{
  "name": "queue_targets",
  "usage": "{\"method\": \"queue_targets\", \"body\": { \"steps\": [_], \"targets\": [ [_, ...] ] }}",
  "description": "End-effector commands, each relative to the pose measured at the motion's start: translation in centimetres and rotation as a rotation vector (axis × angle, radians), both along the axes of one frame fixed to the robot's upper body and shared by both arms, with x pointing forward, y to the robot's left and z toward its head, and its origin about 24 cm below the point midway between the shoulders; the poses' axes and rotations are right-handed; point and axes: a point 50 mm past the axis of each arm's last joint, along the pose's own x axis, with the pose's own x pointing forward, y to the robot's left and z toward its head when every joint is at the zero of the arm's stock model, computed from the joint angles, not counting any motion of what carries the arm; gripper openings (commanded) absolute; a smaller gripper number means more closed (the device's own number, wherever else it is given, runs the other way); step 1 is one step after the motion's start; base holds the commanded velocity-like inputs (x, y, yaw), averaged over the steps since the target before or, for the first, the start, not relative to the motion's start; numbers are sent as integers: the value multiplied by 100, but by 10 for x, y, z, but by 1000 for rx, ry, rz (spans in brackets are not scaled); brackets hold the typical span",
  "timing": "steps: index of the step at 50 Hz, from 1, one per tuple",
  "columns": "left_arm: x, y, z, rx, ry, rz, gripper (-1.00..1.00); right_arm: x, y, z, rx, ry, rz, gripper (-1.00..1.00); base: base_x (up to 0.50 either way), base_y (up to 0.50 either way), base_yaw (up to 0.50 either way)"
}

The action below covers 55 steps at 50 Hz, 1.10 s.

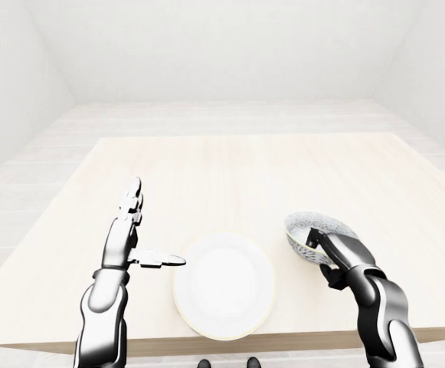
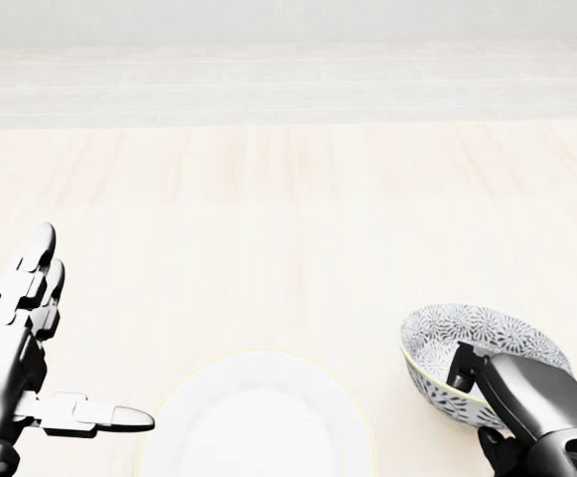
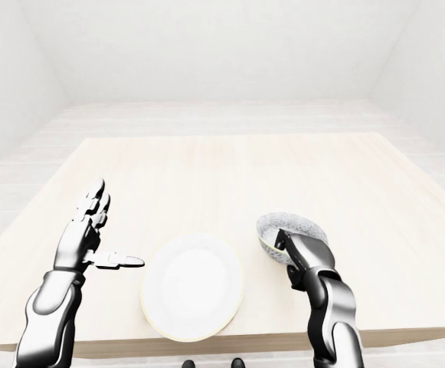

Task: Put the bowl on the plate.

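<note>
A grey-patterned bowl (image 1: 319, 227) stands tilted on the table just right of the white plate (image 1: 224, 287). My right hand (image 1: 323, 253) is shut on the bowl's near rim, one finger reaching inside the bowl (image 2: 482, 343) and the rest underneath. The bowl is apart from the plate (image 2: 258, 422). My left hand (image 1: 150, 231) is open at the plate's left side, fingers pointing up the view and thumb stretched toward the plate's rim, holding nothing.
The light wooden table (image 1: 245, 169) fills the middle of the views; its near edge runs just below the plate. Pale floor and white walls lie beyond. My feet show at the bottom of the eye views.
</note>
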Motion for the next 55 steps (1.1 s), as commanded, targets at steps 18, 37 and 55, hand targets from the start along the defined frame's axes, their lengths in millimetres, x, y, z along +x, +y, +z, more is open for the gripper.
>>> {"method": "queue_targets", "body": {
  "steps": [18, 37, 55],
  "targets": [
    [4, -1, -6, -3, 26, 0, 100, 9, 14, 30, -79, -106, 32, -95, 0, 0, 0],
    [10, -2, -2, 8, 9, -8, 100, 14, 28, 40, -119, -202, 74, -98, 0, 0, 0],
    [12, 0, -3, 24, 17, 3, 100, 12, 68, 39, -137, -271, 187, -94, 0, 0, 0]
  ]
}}
